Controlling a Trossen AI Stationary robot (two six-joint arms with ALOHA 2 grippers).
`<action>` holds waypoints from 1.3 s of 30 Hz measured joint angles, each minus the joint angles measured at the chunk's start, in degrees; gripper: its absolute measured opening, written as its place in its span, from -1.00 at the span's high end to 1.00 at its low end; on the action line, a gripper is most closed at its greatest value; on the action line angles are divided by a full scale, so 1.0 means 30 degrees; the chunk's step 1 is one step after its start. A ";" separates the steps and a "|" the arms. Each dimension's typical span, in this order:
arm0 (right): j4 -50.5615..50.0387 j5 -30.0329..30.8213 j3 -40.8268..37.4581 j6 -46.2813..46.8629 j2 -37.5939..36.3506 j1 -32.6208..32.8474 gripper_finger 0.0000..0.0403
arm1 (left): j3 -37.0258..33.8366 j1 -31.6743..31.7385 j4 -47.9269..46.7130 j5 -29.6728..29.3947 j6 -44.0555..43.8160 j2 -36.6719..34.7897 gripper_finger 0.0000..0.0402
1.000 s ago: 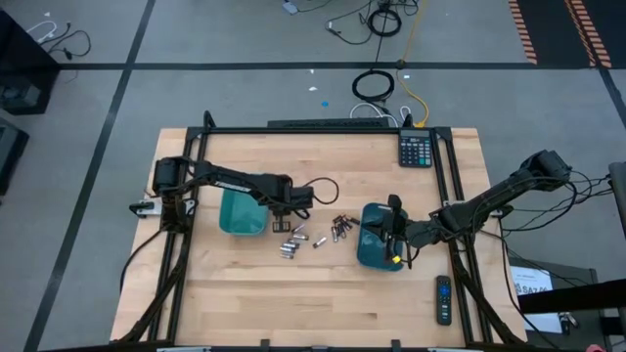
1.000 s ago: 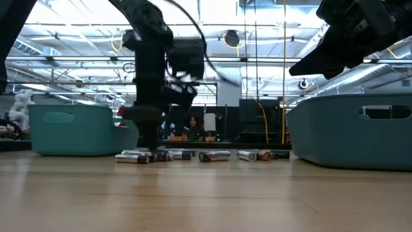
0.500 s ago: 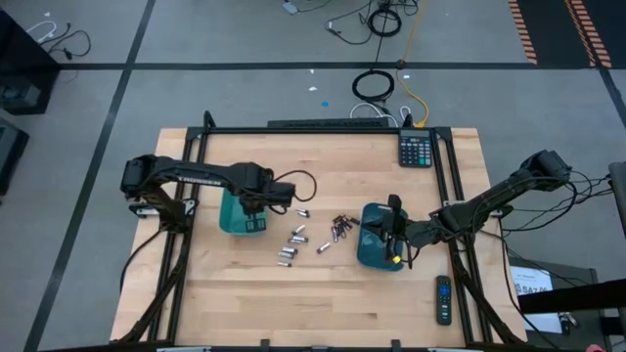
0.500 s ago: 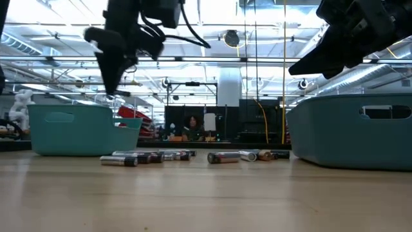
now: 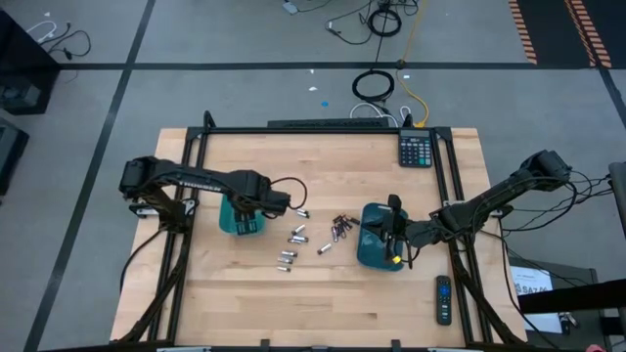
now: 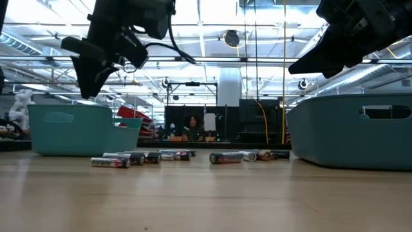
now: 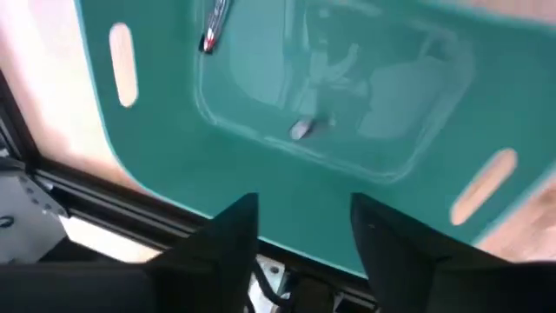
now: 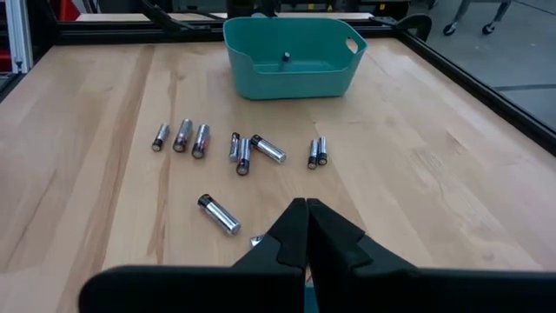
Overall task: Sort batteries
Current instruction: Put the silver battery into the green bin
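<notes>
Several batteries [image 5: 293, 238] lie loose on the wooden table between two teal trays, and they also show in the right wrist view [image 8: 239, 148]. My left gripper [image 7: 300, 233] hangs open above the left tray [image 5: 235, 223], pointing steeply down, touching nothing. Inside that tray lie a battery with a red end [image 7: 213, 26] and a second one [image 7: 302, 129]. My right gripper [image 8: 306, 219] is shut and empty, held slanting over the right tray [image 5: 377, 244].
A calculator [image 5: 416, 149] sits at the table's far right corner and a black remote [image 5: 443, 298] near the front right. Black frame rails run along the table's sides. Bare wood lies toward the near edge.
My left gripper has risen from the loose batteries and gone toward the table's left, tipping away from straight down, until it hangs over the left tray. It now stands open there. A few batteries at the left of the group have rolled toward the near edge.
</notes>
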 joint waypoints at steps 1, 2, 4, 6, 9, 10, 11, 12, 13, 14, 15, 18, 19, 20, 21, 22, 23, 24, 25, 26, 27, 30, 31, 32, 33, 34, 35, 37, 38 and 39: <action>-0.0005 0.0000 0.0000 -0.0006 0.0000 0.0000 1.00 | 0.0259 -0.0187 0.0270 0.0000 -0.0022 -0.0129 -0.03; -0.0005 0.0000 0.0000 -0.0039 0.0000 0.0000 1.00 | 0.0583 -0.0416 0.0780 -0.0034 -0.0041 -0.0277 -0.07; -0.0003 0.0000 0.0000 -0.0050 0.0000 0.0000 1.00 | 0.1140 -0.1141 0.2156 -0.0246 -0.0077 -0.0588 -0.09; -0.0020 0.0000 0.0000 -0.0041 0.0000 0.0000 1.00 | 0.1420 -0.2190 0.3737 -0.0425 0.0207 -0.0670 -0.10; -0.0022 0.0000 0.0000 -0.0024 0.0000 0.0000 1.00 | 0.1315 -0.3917 0.5487 -0.0487 0.0364 -0.0421 -0.11; -0.0029 0.0000 0.0000 0.0017 0.0000 0.0000 1.00 | 0.1253 -0.4471 0.6177 -0.0297 0.0399 -0.0161 -0.11; -0.0036 0.0000 0.0000 0.0020 0.0000 0.0000 1.00 | 0.1187 -0.5086 0.6941 -0.0150 0.0477 0.0130 -0.11; -0.0056 0.0000 0.0000 0.0020 0.0000 0.0000 1.00 | 0.1155 -0.5714 0.7415 -0.0173 0.0605 0.0495 -0.11; -0.0058 0.0000 0.0000 0.0020 0.0000 0.0000 1.00 | 0.1141 -0.6283 0.7734 -0.0290 0.0814 0.0896 -0.11; -0.0064 0.0000 0.0000 0.0020 0.0000 0.0000 1.00 | 0.1129 -0.6800 0.7999 -0.0521 0.0872 0.1236 -0.11; -0.0086 0.0000 0.0000 0.0020 0.0000 0.0000 1.00 | 0.1129 -0.7267 0.8258 -0.0763 0.0897 0.1563 -0.11; -0.0051 0.0000 0.0000 0.0059 0.0000 0.0000 1.00 | 0.1129 -0.8156 0.8913 -0.0947 0.0889 0.2670 -0.10; -0.0051 0.0000 0.0000 0.0078 0.0000 0.0000 1.00 | 0.1129 -0.8337 0.9343 -0.0960 0.0887 0.3027 -0.08; -0.0035 0.0000 0.0000 0.0078 0.0000 0.0000 1.00 | 0.1129 -0.8514 0.9727 -0.0984 0.0884 0.3343 -0.06; 0.0000 0.0000 0.0000 0.0078 0.0000 0.0000 1.00 | 0.1129 -0.8639 1.0013 -0.0976 0.0866 0.3606 -0.04; 0.0015 0.0000 0.0000 0.0086 0.0000 0.0000 1.00 | 0.1129 -0.8735 1.0278 -0.0976 0.0831 0.3838 -0.01; 0.0015 0.0000 0.0000 0.0103 0.0000 0.0000 1.00 | 0.1129 -0.8757 1.0480 -0.0963 0.0744 0.4043 0.02; 0.0011 0.0000 0.0000 0.0158 0.0000 0.0000 1.00 | 0.1129 -0.8747 1.0626 -0.0927 0.0708 0.4226 0.04; 0.0020 0.0000 0.0000 0.0179 0.0000 0.0000 1.00 | 0.1129 -0.8708 1.0734 -0.0918 0.0707 0.4365 0.07; 0.0015 0.0000 0.0000 0.0206 0.0000 0.0000 1.00 | 0.1129 -0.8683 1.0860 -0.0918 0.0699 0.4486 0.09; 0.0015 0.0000 0.0000 0.0227 0.0000 0.0000 1.00 | 0.1129 -0.8662 1.1043 -0.0925 0.0706 0.4578 0.12; 0.0015 0.0000 0.0000 0.0228 0.0000 0.0000 1.00 | 0.1129 -0.8704 1.1724 -0.0400 0.0922 0.4838 0.17; 0.0015 0.0000 0.0000 0.0228 0.0000 0.0000 1.00 | 0.1129 -0.8727 1.1937 -0.0241 0.0982 0.4948 0.18; 0.0007 0.0000 0.0000 0.0224 0.0000 0.0000 1.00 | 0.1129 -0.8728 1.2076 0.0010 0.1053 0.5049 0.20; 0.0007 0.0000 0.0000 0.0217 0.0000 0.0000 1.00 | 0.1129 -0.8715 1.2144 0.0133 0.1192 0.5128 0.21; 0.0015 0.0000 0.0000 0.0217 0.0000 0.0000 1.00 | 0.1129 -0.8711 1.2211 0.0320 0.1370 0.5175 0.22; 0.0014 0.0000 0.0000 0.0209 0.0000 0.0000 1.00 | 0.1129 -0.8713 1.2224 0.0442 0.1430 0.5214 0.22; 0.0007 0.0000 0.0000 0.0202 0.0000 0.0000 1.00 | 0.1129 -0.8750 1.2167 0.0466 0.1435 0.5268 0.23; 0.0014 0.0000 0.0000 0.0195 0.0000 0.0000 1.00 | 0.1129 -0.8750 1.2184 0.0476 0.1435 0.5274 0.23; 0.0015 0.0000 0.0000 0.0195 0.0000 0.0000 1.00 | 0.1129 -0.8763 1.2209 0.0481 0.1422 0.5275 0.23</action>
